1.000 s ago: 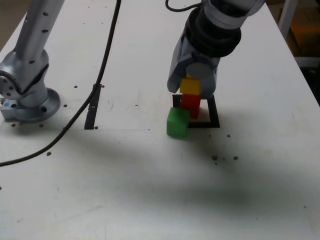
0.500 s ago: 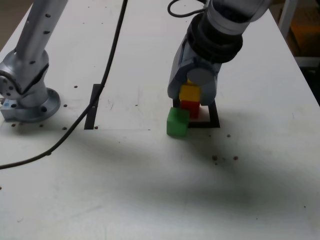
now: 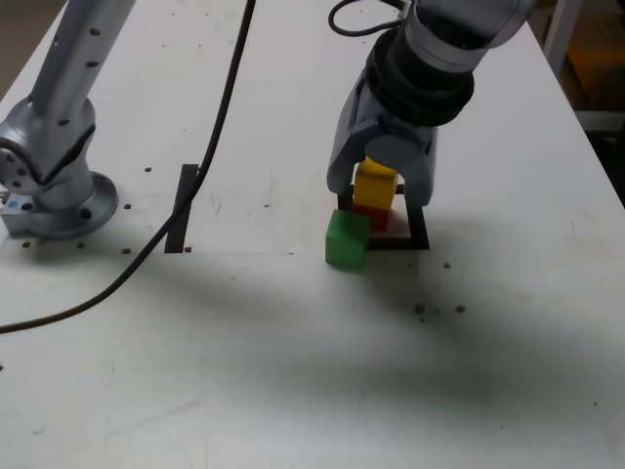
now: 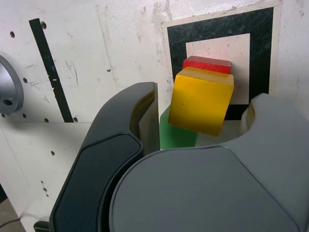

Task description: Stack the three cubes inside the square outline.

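The yellow cube (image 3: pixel 374 183) rests on the red cube (image 3: pixel 370 214), which stands inside the square outline (image 3: pixel 418 233). In the wrist view the yellow cube (image 4: pixel 202 101) sits slightly turned over the red cube (image 4: pixel 206 64), within the black outline (image 4: pixel 217 31). My gripper (image 3: pixel 381 195) straddles the yellow cube, open, its jaws standing off either side. In the wrist view the gripper (image 4: pixel 203 106) shows a gap between the cube and each jaw. The green cube (image 3: pixel 347 239) sits on the table at the outline's near left corner in the exterior view, touching the stack's base or nearly so.
A straight black tape strip (image 3: pixel 181 210) lies to the exterior view's left of the outline. The arm's metal base (image 3: pixel 54 191) stands at the far left, with a black cable (image 3: pixel 200 161) trailing across the white table. Dark specks dot the tabletop.
The yellow cube came down onto the red cube. The jaws then spread away from it, letting it go. The green cube has not moved.
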{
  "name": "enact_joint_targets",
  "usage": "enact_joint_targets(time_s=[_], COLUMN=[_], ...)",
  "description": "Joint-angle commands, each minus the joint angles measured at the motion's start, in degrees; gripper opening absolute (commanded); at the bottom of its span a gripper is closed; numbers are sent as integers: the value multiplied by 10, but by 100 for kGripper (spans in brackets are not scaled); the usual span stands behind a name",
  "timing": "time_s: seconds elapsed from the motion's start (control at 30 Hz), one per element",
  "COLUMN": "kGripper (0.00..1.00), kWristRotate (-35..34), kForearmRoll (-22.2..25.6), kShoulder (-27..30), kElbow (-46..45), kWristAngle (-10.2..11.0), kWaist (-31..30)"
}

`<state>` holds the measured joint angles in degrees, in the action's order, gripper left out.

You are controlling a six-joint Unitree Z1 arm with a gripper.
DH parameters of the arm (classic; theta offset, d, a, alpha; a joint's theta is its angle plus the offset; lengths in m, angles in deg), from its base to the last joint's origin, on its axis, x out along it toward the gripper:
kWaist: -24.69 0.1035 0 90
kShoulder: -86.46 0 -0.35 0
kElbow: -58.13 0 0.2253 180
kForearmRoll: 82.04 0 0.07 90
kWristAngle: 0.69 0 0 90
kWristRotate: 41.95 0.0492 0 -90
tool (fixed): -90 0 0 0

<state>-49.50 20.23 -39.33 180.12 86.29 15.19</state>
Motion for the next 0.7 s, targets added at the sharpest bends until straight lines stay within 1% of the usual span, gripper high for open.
enact_joint_targets(time_s=[0.0, 0.07, 0.2, 0.4, 0.53, 0.67], kGripper=[97, 99, 100, 100, 100, 99], kWristRotate=[-1, -3, -8, -1, 8, -9], kForearmRoll=[2, 3, 9, 17, 3, -16], kShoulder=[2, 4, 16, 60, 80, 89], kElbow=[2, 2, -3, -39, -72, -101], kWristAngle=[0, 1, 7, 20, 28, 25], kWaist=[-1, -2, -5, -22, -48, -75])
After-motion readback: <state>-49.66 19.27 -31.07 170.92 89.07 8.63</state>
